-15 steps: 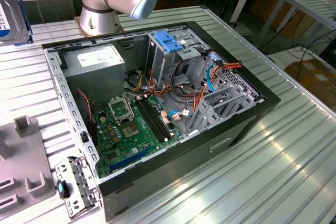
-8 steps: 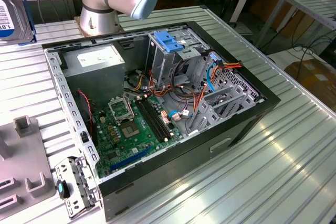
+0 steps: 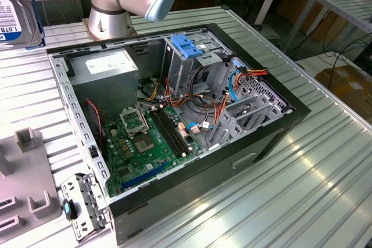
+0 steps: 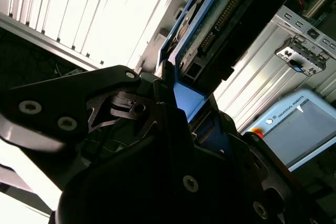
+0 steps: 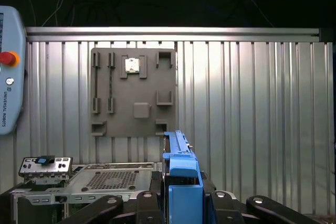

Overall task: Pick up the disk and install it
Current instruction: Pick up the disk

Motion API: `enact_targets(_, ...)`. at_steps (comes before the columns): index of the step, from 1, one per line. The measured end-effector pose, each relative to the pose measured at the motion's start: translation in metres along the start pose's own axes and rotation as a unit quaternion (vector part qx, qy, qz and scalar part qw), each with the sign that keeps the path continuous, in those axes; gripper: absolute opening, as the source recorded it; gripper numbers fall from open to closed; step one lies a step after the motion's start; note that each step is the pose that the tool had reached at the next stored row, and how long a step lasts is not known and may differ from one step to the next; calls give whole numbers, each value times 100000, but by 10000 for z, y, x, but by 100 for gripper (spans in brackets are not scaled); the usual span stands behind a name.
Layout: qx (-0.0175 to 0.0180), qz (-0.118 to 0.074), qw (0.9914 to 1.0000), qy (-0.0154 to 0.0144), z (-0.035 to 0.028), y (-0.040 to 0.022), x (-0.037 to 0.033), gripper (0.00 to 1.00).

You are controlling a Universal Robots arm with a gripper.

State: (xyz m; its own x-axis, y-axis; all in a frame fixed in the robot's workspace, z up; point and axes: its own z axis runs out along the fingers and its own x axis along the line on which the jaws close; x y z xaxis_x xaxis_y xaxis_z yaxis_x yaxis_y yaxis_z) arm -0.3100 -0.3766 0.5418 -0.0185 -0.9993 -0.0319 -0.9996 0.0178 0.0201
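The disk [image 3: 17,10] hangs in the air at the far left of the exterior view, label facing the camera, a blue rail along its edge. It is well clear of the open computer case [image 3: 290,114]. In both wrist views my gripper [image 5: 181,196] [image 4: 186,103] is shut on the disk [image 5: 181,177] [image 4: 220,19], its black fingers [image 5: 107,204] pressed against the blue side rails. The drive cage [image 3: 192,62] with its light-blue latch stands upright inside the case, at the back.
A grey power-supply box [image 3: 110,68] and the motherboard [image 3: 145,137] with loose cables fill the case. A grey fixture plate [image 3: 23,166] [image 5: 134,93] lies on the ribbed table, and a small metal bracket [image 3: 81,201] is swung open at the case's edge. A teach pendant [image 5: 8,72] lies at the table's edge.
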Motion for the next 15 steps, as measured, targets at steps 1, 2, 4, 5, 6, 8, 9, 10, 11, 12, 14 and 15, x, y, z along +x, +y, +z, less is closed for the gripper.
enact_targets(1, 4, 0, 100000, -1, 0, -20, 0, 37)
enact_targets(2, 0, 0, 100000, 1, -1, -33, 0, 37)
enact_targets(4, -1, 0, 100000, 0, -1, -62, 0, 37)
enact_targets(5, -3, 0, 100000, 0, -1, -72, -1, 37)
enact_targets(6, -4, 3, 100000, 2, -2, -85, -1, 37)
enact_targets(8, 1, 2, 100000, -2, -2, -104, 0, 37)
enact_targets(9, -1, -1, 100000, 0, -2, -115, 0, 37)
enact_targets(10, -1, -1, 100000, 3, -3, -128, 0, 37)
enact_targets(11, 2, -1, 100000, -1, -2, -141, 0, 37)
enact_targets(12, 3, 0, 100000, -3, -3, -155, -1, 37)
enact_targets(14, 0, 0, 100000, 1, -4, -191, -1, 37)
enact_targets(15, -2, 0, 100000, 2, -4, -205, -1, 37)
